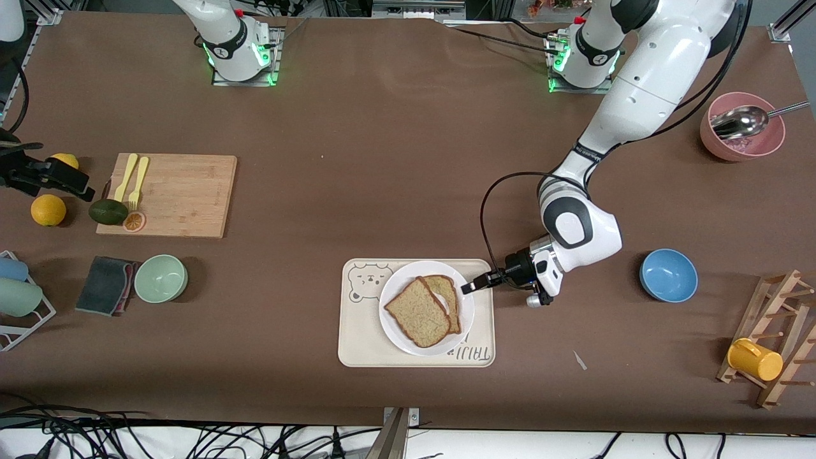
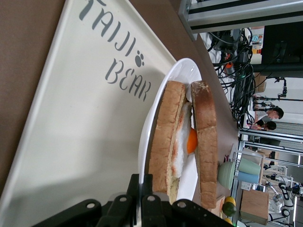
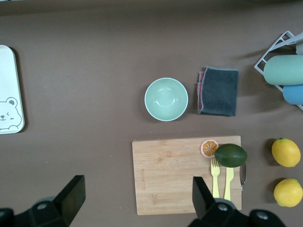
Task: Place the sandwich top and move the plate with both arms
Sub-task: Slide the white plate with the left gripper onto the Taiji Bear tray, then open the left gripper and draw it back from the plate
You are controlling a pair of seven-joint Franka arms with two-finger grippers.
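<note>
On the brown table, the small round white plate [image 1: 400, 333] rim is pinched by the left gripper [image 1: 475, 285]; the speckled brown bread slice [image 1: 417, 312] could slide if tilted. The right gripper [image 3: 137, 201] is held spread over the board.

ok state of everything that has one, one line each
top slice: lying tilted over the egg slice, on the plate
plate: on the bear tray, rim clamped
left gripper: shut on plate
right gripper: open, waiting above the cutting board
pink bowl: holds a spoon
yellow mug: hung on the rack
</note>
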